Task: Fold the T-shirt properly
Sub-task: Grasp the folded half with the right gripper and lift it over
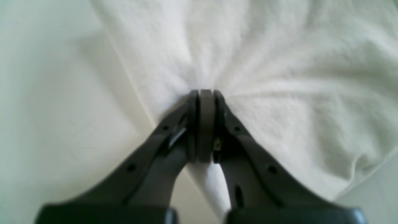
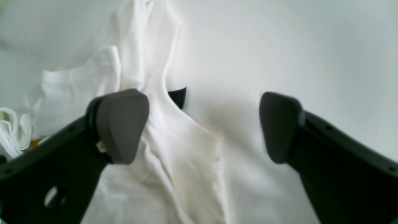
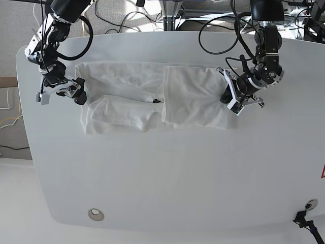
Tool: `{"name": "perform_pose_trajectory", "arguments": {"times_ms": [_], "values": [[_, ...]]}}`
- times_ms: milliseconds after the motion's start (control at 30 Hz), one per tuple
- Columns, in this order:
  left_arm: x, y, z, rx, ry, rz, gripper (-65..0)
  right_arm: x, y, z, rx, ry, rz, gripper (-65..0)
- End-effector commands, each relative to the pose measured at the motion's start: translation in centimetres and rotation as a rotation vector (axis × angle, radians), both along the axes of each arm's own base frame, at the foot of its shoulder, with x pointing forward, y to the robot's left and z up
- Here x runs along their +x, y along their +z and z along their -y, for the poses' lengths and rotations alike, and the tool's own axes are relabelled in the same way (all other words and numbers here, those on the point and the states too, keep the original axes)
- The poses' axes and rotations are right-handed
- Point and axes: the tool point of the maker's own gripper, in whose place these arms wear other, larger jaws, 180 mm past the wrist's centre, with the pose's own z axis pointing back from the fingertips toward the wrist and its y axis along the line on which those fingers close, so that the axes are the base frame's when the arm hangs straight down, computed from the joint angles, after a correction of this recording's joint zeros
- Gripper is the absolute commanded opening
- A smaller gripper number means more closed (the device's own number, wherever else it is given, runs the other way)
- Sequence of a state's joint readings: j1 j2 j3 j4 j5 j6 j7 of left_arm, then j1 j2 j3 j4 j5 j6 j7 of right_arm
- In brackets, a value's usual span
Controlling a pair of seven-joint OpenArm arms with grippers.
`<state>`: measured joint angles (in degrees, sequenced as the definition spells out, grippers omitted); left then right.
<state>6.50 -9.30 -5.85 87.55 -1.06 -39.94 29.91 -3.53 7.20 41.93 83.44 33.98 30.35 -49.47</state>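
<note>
The white T-shirt (image 3: pixel 132 96) lies partly folded across the far half of the table, its right part doubled over. A small black neck tag (image 3: pixel 158 101) shows near the middle. My left gripper (image 3: pixel 227 96) rests at the shirt's right edge. In the left wrist view the left gripper (image 1: pixel 205 93) is shut, pinching the T-shirt (image 1: pixel 279 77), and creases fan out from its tips. My right gripper (image 3: pixel 79 91) sits at the shirt's left edge. In the right wrist view the right gripper (image 2: pixel 202 127) stands wide open over the left edge of the T-shirt (image 2: pixel 174 149), near the black tag (image 2: pixel 178 96).
The white table (image 3: pixel 177 173) has rounded edges and a round metal grommet (image 3: pixel 94 214) near its front left. Cables (image 3: pixel 152 15) and arm bases stand behind the far edge.
</note>
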Motion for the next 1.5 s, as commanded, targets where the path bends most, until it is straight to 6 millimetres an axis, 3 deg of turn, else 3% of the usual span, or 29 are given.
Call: {"name": "perform_pose_trajectory", "arguments": {"times_ms": [0, 300, 433, 567, 633, 700, 767, 967, 1100, 1333, 1467], "values": [[0.9, 1.1, -0.1, -0.005, -0.002, 0.041, -65.0, 0.9, 1.0, 0.1, 0.007, 0.002, 0.046, -7.7], [0.5, 1.0, 0.0, -0.009, -0.003, 0.035, -65.0, 2.2, 0.0, -6.5, 0.074, 0.136, 0.039, -7.8], [0.5, 0.9, 0.0, -0.008, -0.003, 0.033, -65.0, 2.4, -0.2, -8.8, 0.099, 0.181, 0.038, -15.8], [0.5, 0.9, 0.0, -0.008, -0.003, 0.033, -65.0, 2.4, -0.3, -9.0, 0.102, 0.187, 0.036, -24.1], [0.5, 0.9, 0.0, -0.008, -0.003, 0.033, -65.0, 2.5, -0.3, -9.1, 0.101, 0.188, 0.037, -30.9], [0.5, 0.9, 0.0, -0.008, -0.003, 0.033, -65.0, 2.6, -0.2, -9.5, 0.101, 0.202, 0.039, -45.6], [0.5, 0.9, 0.0, -0.008, -0.003, 0.033, -65.0, 2.9, 0.5, -9.6, 0.083, 0.215, 0.052, -64.6], [0.5, 0.9, 0.1, -0.011, -0.002, 0.033, -65.0, 3.4, 5.0, -11.5, -0.004, 0.301, 0.162, -65.0], [0.4, 0.9, 0.0, -0.009, -0.002, 0.032, -65.0, 3.7, 8.5, -15.1, -0.025, 0.382, 0.231, -65.0], [0.5, 0.9, 0.2, -0.011, -0.006, 0.032, -65.0, 3.0, 11.1, -25.3, 0.084, 0.585, 0.298, -65.0], [0.5, 0.8, 0.2, -0.01, -0.006, 0.031, -65.0, 2.5, 12.5, -29.7, 0.153, 0.662, 0.332, -65.0]]}}
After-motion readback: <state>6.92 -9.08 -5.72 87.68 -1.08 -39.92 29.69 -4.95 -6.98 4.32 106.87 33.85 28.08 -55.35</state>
